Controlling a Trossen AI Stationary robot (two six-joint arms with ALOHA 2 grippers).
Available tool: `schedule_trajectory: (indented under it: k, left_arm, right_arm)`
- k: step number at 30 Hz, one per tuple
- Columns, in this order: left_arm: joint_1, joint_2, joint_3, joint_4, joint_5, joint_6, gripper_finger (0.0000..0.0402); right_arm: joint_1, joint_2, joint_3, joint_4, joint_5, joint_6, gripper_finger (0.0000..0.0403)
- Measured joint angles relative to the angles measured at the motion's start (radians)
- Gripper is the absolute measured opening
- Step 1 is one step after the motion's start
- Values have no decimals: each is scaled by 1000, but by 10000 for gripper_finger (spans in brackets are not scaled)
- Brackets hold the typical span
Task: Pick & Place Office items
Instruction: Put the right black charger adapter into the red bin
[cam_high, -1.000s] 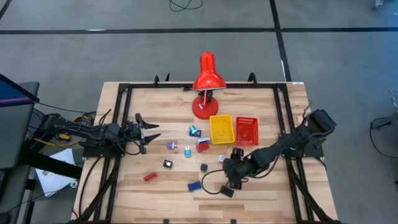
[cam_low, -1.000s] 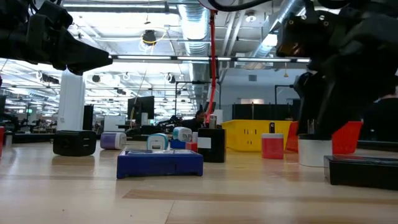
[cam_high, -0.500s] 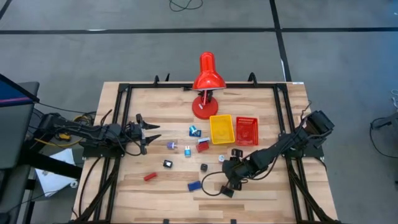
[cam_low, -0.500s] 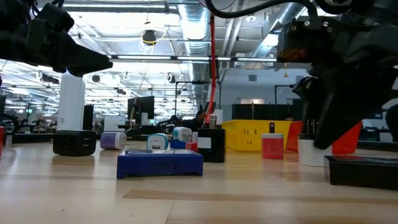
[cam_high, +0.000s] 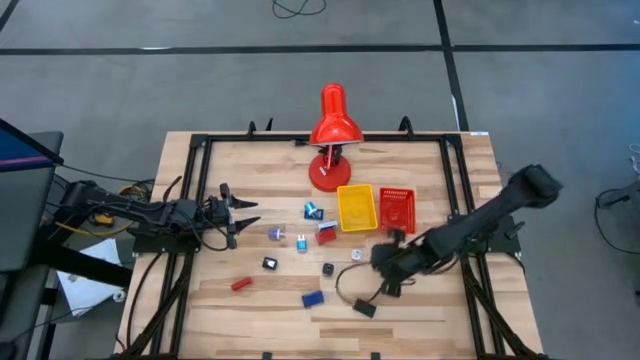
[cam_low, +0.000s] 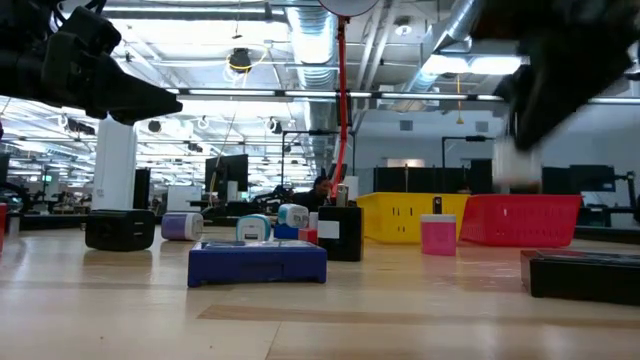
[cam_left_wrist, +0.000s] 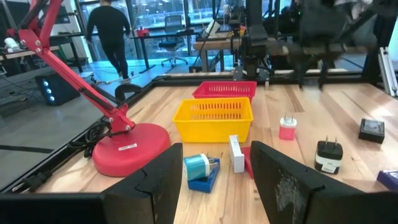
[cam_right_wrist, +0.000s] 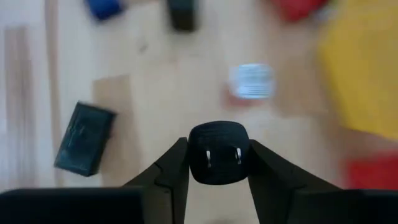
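Small office items lie scattered on the wooden table: a blue block (cam_high: 312, 298), a red block (cam_high: 240, 284), a black cube (cam_high: 269, 264) and a flat black block (cam_high: 363, 308). My right gripper (cam_high: 388, 262) hangs above the table's near right part, shut on a small black plug piece (cam_right_wrist: 217, 152) with two metal prongs. My left gripper (cam_high: 238, 212) hovers open over the table's left side, holding nothing, and its fingers (cam_left_wrist: 155, 180) frame the items ahead. My right gripper pinches the black plug piece by two opposite sides (cam_right_wrist: 196, 155) between its two fingers. The fingers point down from above. The pronged face looks up toward the wrist. The piece is lifted clear of the table.
A yellow tray (cam_high: 357, 208) and a red tray (cam_high: 397, 208) stand side by side behind the gripper. A red desk lamp (cam_high: 333, 135) stands at the far middle. More small pieces (cam_high: 301, 241) lie in the middle. A person walks in the room beyond (cam_left_wrist: 111, 31).
My right gripper has shut on the black plug piece and risen from the table, shifting a little toward the far right. The piece is now lifted clear. The flat black block stays where it was.
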Motion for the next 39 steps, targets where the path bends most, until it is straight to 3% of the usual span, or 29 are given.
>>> schedule_trajectory:
  k: [5,9,15,19,25,32,39]
  left_arm:
    - [0,2,0,14,0,0,181]
    - [0,3,0,14,0,0,181]
    - [0,3,0,14,0,0,181]
    - [0,3,0,6,0,0,181]
    - [0,3,0,6,0,0,181]
    - [0,3,0,6,0,0,181]
    - [0,3,0,6,0,0,181]
  right_arm:
    - [-91,-170,0,-326,122,170,120]
    - [-220,-229,-1,-404,146,144,120]
    - [-392,-237,-58,-308,117,-16,126]
    - [-468,-243,-177,-125,23,-121,123]
    - [-570,-241,-257,-50,-17,-160,126]
    - [-646,-241,-342,124,-56,-229,126]
    - [-667,-240,-406,192,-88,-229,127]
